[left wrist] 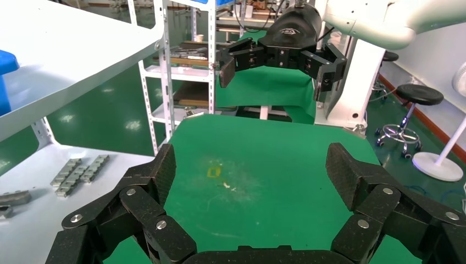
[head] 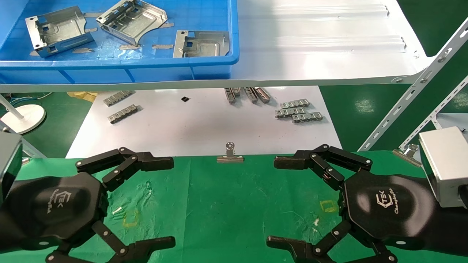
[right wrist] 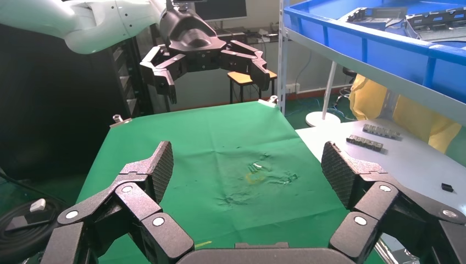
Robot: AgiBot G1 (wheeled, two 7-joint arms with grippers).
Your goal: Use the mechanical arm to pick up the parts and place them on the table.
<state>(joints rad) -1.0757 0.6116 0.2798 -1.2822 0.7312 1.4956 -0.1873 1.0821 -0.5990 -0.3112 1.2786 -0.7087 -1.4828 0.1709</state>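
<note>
Three grey sheet-metal brackets (head: 58,31), (head: 131,20), (head: 202,44) lie apart in the blue bin on the shelf, rims up. Both black grippers – left (head: 172,201), right (head: 272,201) – hover over the green bench (head: 226,204), fingers spread, empty.

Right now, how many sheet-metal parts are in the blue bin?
3, all in the blue bin on the shelf: the left part, the middle part, the right part by the front wall. The bin runs out of frame, so more may be hidden.
</note>
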